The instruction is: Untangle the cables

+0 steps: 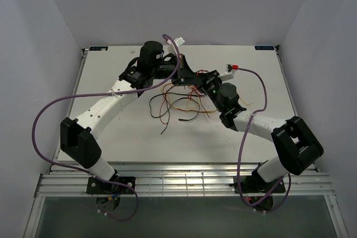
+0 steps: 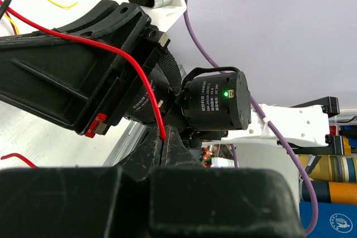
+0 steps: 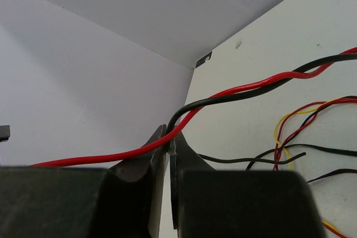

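Red, black and yellow hair-thin cables (image 1: pixel 177 103) sprawl tangled mid-table on the white tabletop (image 1: pixel 184 143). Look, the left gripper (image 2: pixel 163 142) is pinched tight on a single red wire (image 2: pixel 83 38), and the right gripper (image 3: pixel 169 139) clamps a twisted red-and-black pair (image 3: pixel 251 88). Both claws sit close together at the tangle's far edge.

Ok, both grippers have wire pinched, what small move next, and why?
Probably ease the right gripper away from the left gripper, slowly. The left is shut on a red wire, the right on a twisted red and black pair, and the loose cables lie tangled on the table; gentle separation should show what binds.
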### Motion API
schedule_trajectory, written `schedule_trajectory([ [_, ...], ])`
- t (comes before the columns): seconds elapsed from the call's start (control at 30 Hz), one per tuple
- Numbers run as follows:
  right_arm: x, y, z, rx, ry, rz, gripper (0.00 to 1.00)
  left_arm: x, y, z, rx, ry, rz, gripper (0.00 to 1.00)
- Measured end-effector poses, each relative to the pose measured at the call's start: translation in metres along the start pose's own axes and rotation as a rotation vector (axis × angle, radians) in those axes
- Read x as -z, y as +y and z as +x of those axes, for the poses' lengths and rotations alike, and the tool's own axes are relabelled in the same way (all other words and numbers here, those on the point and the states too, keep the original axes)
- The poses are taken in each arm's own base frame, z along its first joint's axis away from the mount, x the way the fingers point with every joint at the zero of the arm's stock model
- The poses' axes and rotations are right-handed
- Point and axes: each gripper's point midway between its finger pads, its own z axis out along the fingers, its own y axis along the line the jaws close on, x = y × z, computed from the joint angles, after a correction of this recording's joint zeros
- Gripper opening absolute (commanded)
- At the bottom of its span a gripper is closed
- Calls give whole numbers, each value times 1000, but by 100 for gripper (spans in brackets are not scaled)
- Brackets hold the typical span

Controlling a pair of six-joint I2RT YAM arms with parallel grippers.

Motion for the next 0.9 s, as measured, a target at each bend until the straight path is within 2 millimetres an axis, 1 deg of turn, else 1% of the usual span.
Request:
schedule_trajectory([
  [0.13,1,-6,-1,60,0,21,8,-1,3,-3,-8,-15,-15,0],
  [0.23,9,-10,-4,141,4,44,8,-1,8,-6,-21,-35,-42,0],
  [0.33,25,-15,-15,253,-6,90,8,1,17,-15,-27,-71,-100,0],
  [0.4,38,-19,-29,343,-36,139,8,4,23,-32,-52,-129,-153,0],
  [0.5,58,-35,-54,487,-87,262,8,19,35,-63,-85,-234,-245,0],
  [0.53,65,-45,-62,536,-101,321,8,26,39,-74,-95,-269,-272,0],
  [0.6,79,-71,-78,627,-117,456,8,44,43,-99,-118,-348,-324,0],
  [0.67,94,-100,-95,711,-123,609,8,61,49,-119,-129,-411,-367,0],
  [0.73,111,-127,-120,783,-151,769,8,77,53,-136,-143,-465,-403,0],
  [0.77,119,-137,-134,811,-170,841,8,85,55,-144,-151,-492,-419,0],
  [0.8,126,-144,-149,833,-189,902,8,92,56,-151,-158,-514,-434,0],
  [0.83,130,-146,-165,845,-218,949,8,97,59,-154,-164,-529,-450,0],
  [0.9,135,-143,-200,860,-288,1015,8,105,63,-157,-172,-544,-480,0],
])
